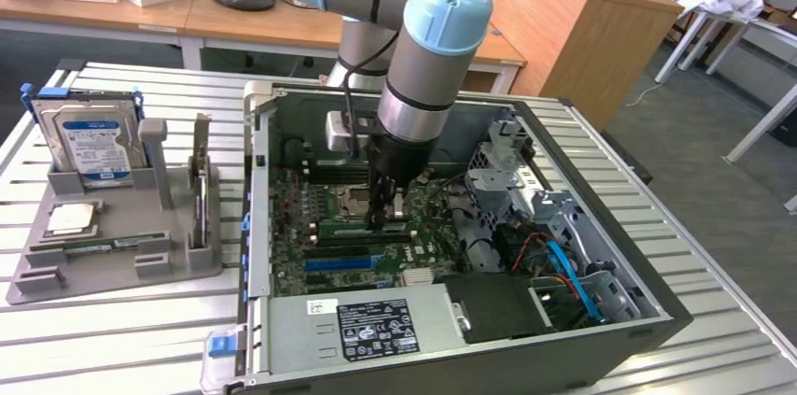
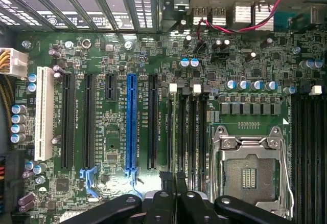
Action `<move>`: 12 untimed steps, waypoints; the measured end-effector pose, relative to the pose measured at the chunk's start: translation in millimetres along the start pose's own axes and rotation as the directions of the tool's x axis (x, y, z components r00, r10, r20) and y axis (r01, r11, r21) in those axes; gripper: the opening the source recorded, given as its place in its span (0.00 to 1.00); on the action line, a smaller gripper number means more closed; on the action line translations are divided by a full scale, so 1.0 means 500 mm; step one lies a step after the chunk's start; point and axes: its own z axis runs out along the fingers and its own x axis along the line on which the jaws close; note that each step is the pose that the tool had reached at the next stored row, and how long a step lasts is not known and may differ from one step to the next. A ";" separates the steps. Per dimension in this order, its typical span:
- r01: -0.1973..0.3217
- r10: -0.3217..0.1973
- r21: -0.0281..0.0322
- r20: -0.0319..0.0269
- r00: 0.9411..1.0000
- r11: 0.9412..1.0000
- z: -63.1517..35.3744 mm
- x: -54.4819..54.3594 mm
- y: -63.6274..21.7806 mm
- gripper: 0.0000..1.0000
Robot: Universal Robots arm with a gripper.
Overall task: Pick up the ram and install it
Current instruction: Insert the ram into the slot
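We see the gripper (image 1: 377, 219) pinched narrow on the ram (image 2: 175, 183), down inside the computer case (image 1: 648, 320) over the motherboard (image 2: 122, 132) slots; seating looks unfinished.

A green motherboard (image 2: 122, 50) carries one blue slot (image 2: 132, 124), one white slot (image 2: 44, 112), black slots (image 2: 68, 121) and a silver socket (image 2: 249, 170).

arm (image 1: 424, 59) reaching steeply downward, wrist vertical; gripper (image 1: 377, 218) pointing straight down, its fingers (image 2: 171, 183) closed together.
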 end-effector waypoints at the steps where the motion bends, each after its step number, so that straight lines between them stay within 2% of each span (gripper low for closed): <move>1: 0.000 0.000 0.000 0.000 1.000 1.000 0.001 0.000 0.000 0.11; 8: 0.000 0.000 0.000 0.000 1.000 1.000 0.005 0.000 0.000 0.11; 12: 0.000 0.000 0.002 0.001 1.000 1.000 0.003 0.000 0.000 0.11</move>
